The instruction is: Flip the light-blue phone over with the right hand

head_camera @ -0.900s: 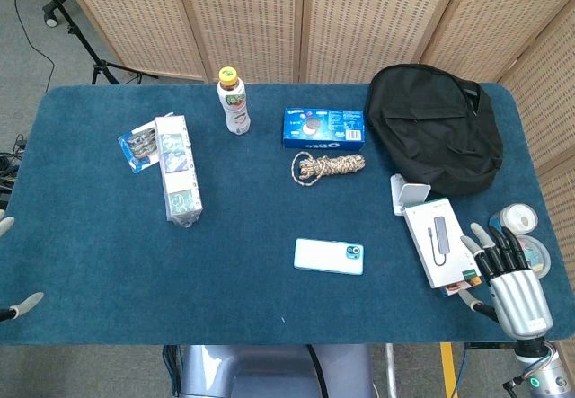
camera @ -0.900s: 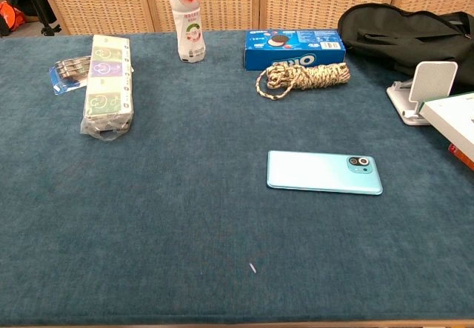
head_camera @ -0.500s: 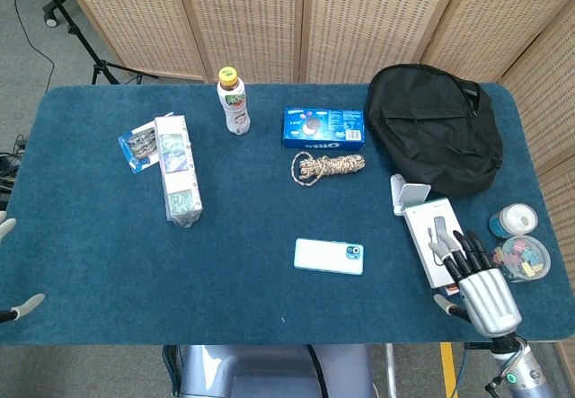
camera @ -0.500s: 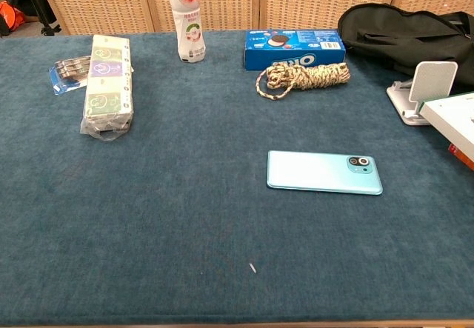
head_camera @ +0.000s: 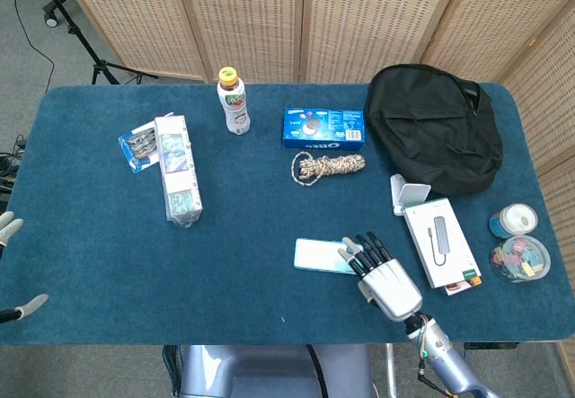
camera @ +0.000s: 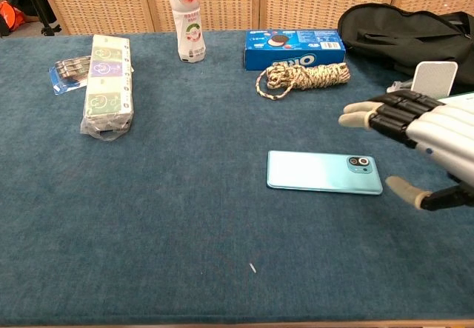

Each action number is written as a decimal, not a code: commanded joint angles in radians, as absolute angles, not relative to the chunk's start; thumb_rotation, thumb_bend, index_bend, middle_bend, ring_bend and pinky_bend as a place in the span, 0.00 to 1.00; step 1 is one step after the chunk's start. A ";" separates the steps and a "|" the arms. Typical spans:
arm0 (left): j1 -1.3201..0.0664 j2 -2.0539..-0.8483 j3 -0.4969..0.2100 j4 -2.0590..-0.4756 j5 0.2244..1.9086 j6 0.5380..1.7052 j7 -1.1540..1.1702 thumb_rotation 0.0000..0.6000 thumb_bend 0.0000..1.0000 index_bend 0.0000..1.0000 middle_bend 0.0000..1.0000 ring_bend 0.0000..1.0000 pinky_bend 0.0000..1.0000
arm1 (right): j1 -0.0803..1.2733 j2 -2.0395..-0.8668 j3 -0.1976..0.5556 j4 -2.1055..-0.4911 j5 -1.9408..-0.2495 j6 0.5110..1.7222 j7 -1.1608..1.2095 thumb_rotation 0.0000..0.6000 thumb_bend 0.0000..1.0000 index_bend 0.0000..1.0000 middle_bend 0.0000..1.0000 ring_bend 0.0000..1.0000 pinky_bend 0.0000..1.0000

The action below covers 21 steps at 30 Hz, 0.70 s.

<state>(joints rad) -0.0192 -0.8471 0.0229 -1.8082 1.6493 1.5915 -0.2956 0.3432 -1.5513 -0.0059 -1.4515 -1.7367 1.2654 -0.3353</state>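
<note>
Blue cloth table [head_camera: 90,263], wicker screens [head_camera: 243,16] behind; right hand [head_camera: 384,278] fingers spread, empty, beside phone [camera: 324,172].

phone [camera: 324,172] 1 | bottle [head_camera: 234,101] 1 | rope coil [head_camera: 328,166] 1 | backpack [head_camera: 437,124] 1

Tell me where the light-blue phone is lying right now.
The light-blue phone lies flat near the table's front edge, right of centre in both views, in front of the coiled rope. The open right hand hovers at its camera end, not gripping it.
</note>
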 commanded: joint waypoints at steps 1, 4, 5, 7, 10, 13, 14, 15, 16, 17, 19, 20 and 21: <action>-0.019 -0.844 0.023 -1.807 1.650 1.593 -0.304 1.00 0.00 0.00 0.00 0.00 0.00 | 0.364 -1.600 0.002 -1.435 -1.703 1.222 -0.378 1.00 0.48 0.08 0.00 0.00 0.00; -0.017 -0.841 0.023 -1.806 1.651 1.599 -0.312 1.00 0.00 0.00 0.00 0.00 0.00 | 0.373 -1.628 0.008 -1.416 -1.683 1.199 -0.401 1.00 0.44 0.08 0.00 0.00 0.00; -0.017 -0.841 0.023 -1.805 1.651 1.600 -0.315 1.00 0.00 0.00 0.00 0.00 0.00 | 0.375 -1.634 0.010 -1.411 -1.677 1.196 -0.407 1.00 0.45 0.08 0.00 0.00 0.00; -0.017 -0.840 0.023 -1.804 1.651 1.600 -0.318 1.00 0.00 0.00 0.00 0.00 0.00 | 0.378 -1.644 0.015 -1.403 -1.667 1.191 -0.416 1.00 0.46 0.08 0.00 0.00 0.00; -0.019 -0.840 0.022 -1.804 1.647 1.595 -0.319 1.00 0.00 0.00 0.00 0.00 0.00 | 0.387 -1.658 0.025 -1.388 -1.647 1.178 -0.426 1.00 0.47 0.08 0.00 0.00 0.00; -0.020 -0.838 0.023 -1.805 1.649 1.593 -0.317 1.00 0.00 0.00 0.00 0.00 0.00 | 0.395 -1.668 0.031 -1.373 -1.631 1.163 -0.443 1.00 0.47 0.08 0.00 0.00 0.00; -0.019 -0.838 0.023 -1.806 1.649 1.595 -0.318 1.00 0.00 0.00 0.00 0.00 0.00 | 0.397 -1.671 0.030 -1.372 -1.625 1.159 -0.447 1.00 0.47 0.08 0.00 0.00 0.00; -0.018 -0.839 0.023 -1.806 1.649 1.597 -0.318 1.00 0.00 0.00 0.00 0.00 0.00 | 0.398 -1.673 0.030 -1.372 -1.621 1.157 -0.449 1.00 0.47 0.08 0.00 0.00 0.00; -0.018 -0.839 0.023 -1.806 1.649 1.597 -0.318 1.00 0.00 0.00 0.00 0.00 0.00 | 0.399 -1.675 0.029 -1.371 -1.620 1.156 -0.450 1.00 0.47 0.08 0.00 0.00 0.00; -0.018 -0.839 0.022 -1.806 1.650 1.599 -0.318 1.00 0.00 0.00 0.00 0.00 0.00 | 0.400 -1.677 0.028 -1.370 -1.618 1.155 -0.452 1.00 0.47 0.08 0.00 0.00 0.00; -0.017 -0.840 0.022 -1.805 1.650 1.599 -0.319 1.00 0.00 0.00 0.00 0.00 0.00 | 0.403 -1.683 0.027 -1.368 -1.615 1.152 -0.455 1.00 0.47 0.08 0.00 0.00 0.00; -0.017 -0.840 0.023 -1.805 1.650 1.599 -0.318 1.00 0.00 0.00 0.00 0.00 0.00 | 0.405 -1.687 0.027 -1.367 -1.613 1.150 -0.457 1.00 0.47 0.08 0.00 0.00 0.00; -0.018 -0.840 0.023 -1.804 1.650 1.599 -0.318 1.00 0.00 0.00 0.00 0.00 0.00 | 0.407 -1.690 0.028 -1.365 -1.611 1.148 -0.460 1.00 0.47 0.08 0.00 0.00 0.00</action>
<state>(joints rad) -0.0176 -0.8405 0.0225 -1.8044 1.6499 1.5986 -0.3177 0.4052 -1.6880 0.0274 -1.3665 -1.6127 1.1498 -0.4579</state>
